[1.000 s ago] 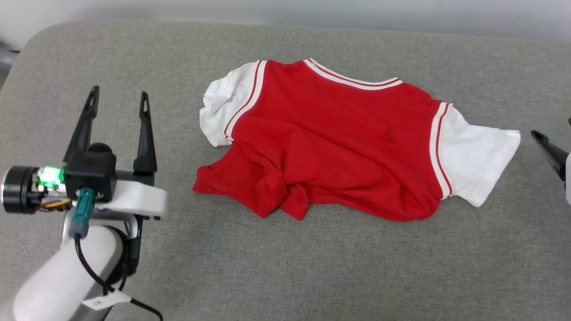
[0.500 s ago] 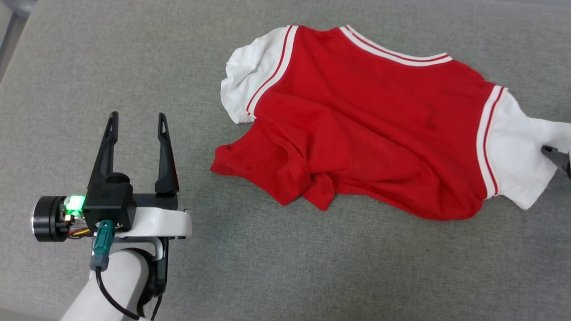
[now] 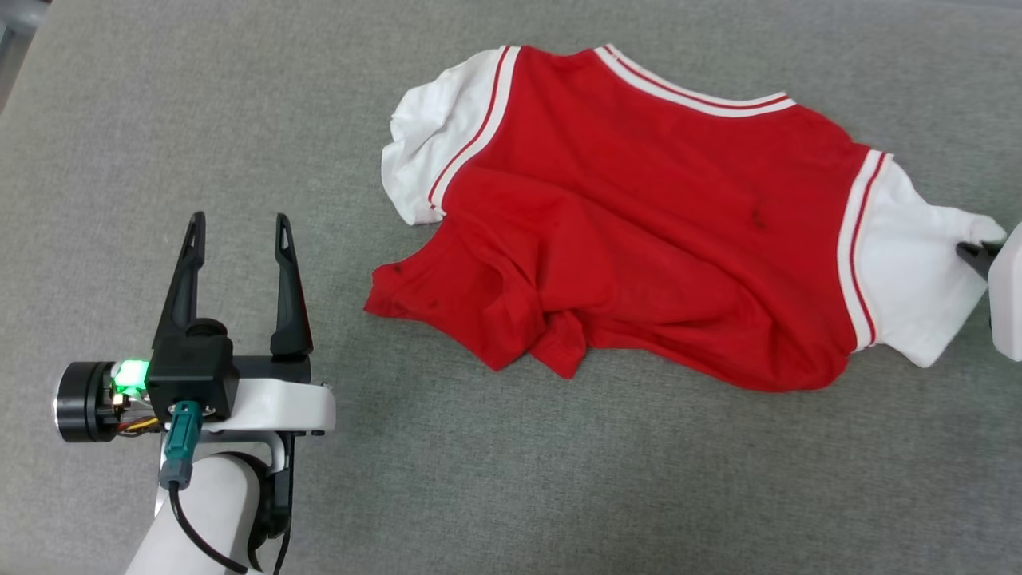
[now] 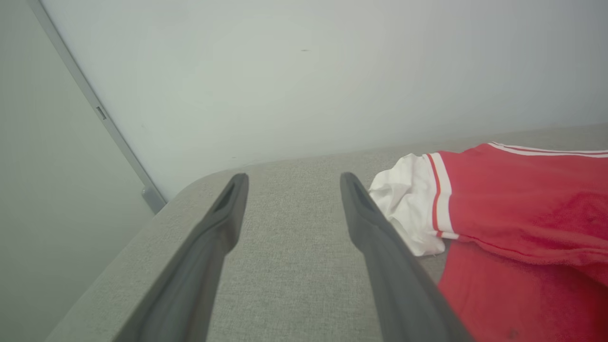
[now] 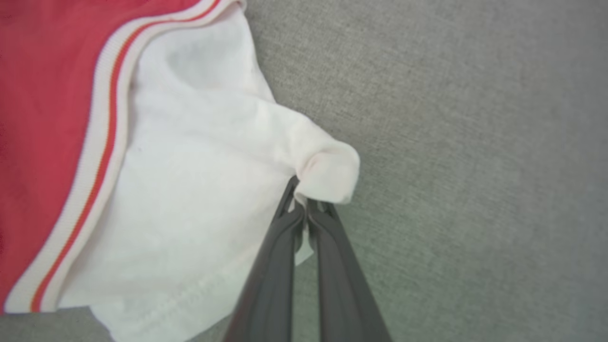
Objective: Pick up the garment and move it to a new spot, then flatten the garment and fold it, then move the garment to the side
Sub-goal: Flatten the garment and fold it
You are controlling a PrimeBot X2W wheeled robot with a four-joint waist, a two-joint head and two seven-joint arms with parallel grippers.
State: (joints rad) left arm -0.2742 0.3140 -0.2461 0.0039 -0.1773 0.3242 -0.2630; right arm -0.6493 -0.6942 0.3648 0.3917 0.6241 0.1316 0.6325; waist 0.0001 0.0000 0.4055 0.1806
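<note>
Grey padded surface [image 3: 559,479]: covered the whole work area, with a pale wall [image 4: 304,71] behind its far edge. Garment [image 3: 639,216]: one red T-shirt with white sleeves, lying on the surface right of centre, long axis running left to right from sleeve to sleeve. Its striped collar [image 3: 687,88] was on the far side and its hem [image 3: 511,327] on the near side, bunched and folded over toward the left, so not flat. Left-hand sleeve [image 3: 423,136]: crumpled, resting on the surface. Right-hand sleeve [image 3: 910,279]: spread toward the right, its outer far corner gathered into a small raised fold. Left gripper [image 3: 239,224]: fingers spread wide, nothing between them, hovering left of and nearer than the garment, well apart from it, fingers pointing to the far side. The cloth closest to it was the left corner of the hem. Right gripper [image 5: 304,209]: fingers closed together on the raised corner of the right-hand sleeve, a nip of white cloth between the tips. Governing relation, as judged: the whole garment lay leftward of the right gripper, along its own long axis, so the right arm was the nearer and the only one engaged. A lift from this end would likely trail the body and left-hand sleeve behind, and so thin a pinch might slip.
</note>
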